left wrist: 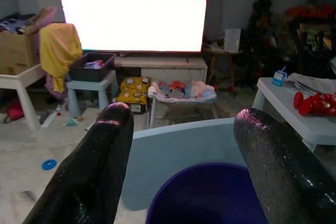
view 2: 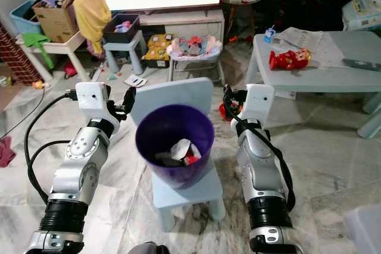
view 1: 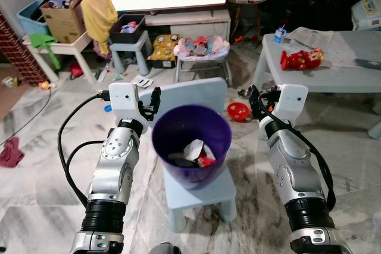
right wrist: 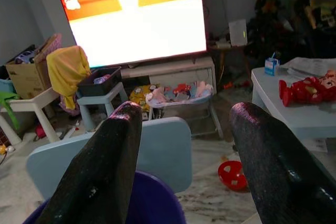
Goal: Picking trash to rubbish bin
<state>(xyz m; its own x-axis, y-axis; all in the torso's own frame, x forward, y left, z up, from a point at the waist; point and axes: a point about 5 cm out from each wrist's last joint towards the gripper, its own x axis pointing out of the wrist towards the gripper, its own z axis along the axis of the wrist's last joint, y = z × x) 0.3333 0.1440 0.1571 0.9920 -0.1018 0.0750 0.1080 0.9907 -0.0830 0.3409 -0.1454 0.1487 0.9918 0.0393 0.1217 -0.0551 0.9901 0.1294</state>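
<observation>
A purple rubbish bin stands on the seat of a small light-blue chair right in front of me. Inside it lie a crumpled white paper, a red scrap and something dark. My left gripper hovers just beyond the bin's left rim, open and holding nothing. My right gripper is open too, a little off the bin's right side. Between the left gripper's fingers I see the bin's rim and the chair back. The right gripper frames the chair back and the floor.
A red ball lies on the marble floor right of the chair. A grey-blue table with a red toy stands at right. A baby bouncer, small tables and boxes line the far wall. A red cloth lies at left.
</observation>
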